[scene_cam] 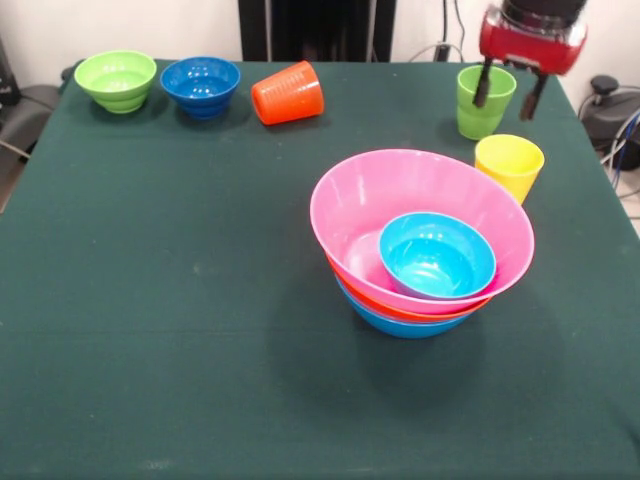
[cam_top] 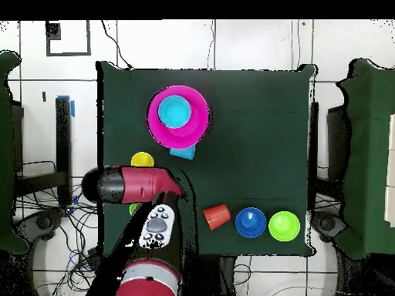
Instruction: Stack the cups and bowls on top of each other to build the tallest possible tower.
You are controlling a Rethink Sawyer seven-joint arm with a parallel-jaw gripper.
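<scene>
The tower (scene_cam: 420, 245) stands right of centre: a wide pink bowl (scene_cam: 350, 205) nested on an orange and a blue bowl, with the small cyan bowl (scene_cam: 436, 255) inside; it also shows in the overhead view (cam_top: 179, 116). The light green cup (scene_cam: 482, 110) stands upright at the far right. The yellow cup (scene_cam: 509, 165) stands upright just in front of it. The orange ribbed cup (scene_cam: 288, 94) lies on its side at the far edge. My gripper (scene_cam: 509, 93) is open, its two dark fingers hanging in front of the green cup. In the overhead view the arm (cam_top: 131, 185) hides the green cup.
A small light green bowl (scene_cam: 116, 80) and a small dark blue bowl (scene_cam: 201, 85) stand at the far left corner, beside the orange cup. The table (scene_cam: 160, 300) has a dark green cloth. Cables and dark gear lie past its right edge.
</scene>
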